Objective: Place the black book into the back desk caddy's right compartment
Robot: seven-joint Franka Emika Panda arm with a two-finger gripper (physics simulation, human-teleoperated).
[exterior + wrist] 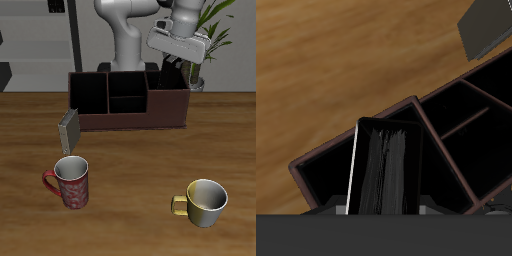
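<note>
Presently, the gripper (384,212) has its fingers clamped on the black book (383,165), held upright above the right compartment (326,180) of the back desk caddy (128,98) (bay end nearest the plant), far across the worktop (140,170).

black book (384,168) seen held upright at gripper, over end bay | back desk caddy (446,140) seen below, reddish-brown dividers, cells empty | grey patterned book (488,25) at caddy's far end | wooden table (336,70) shown
</note>
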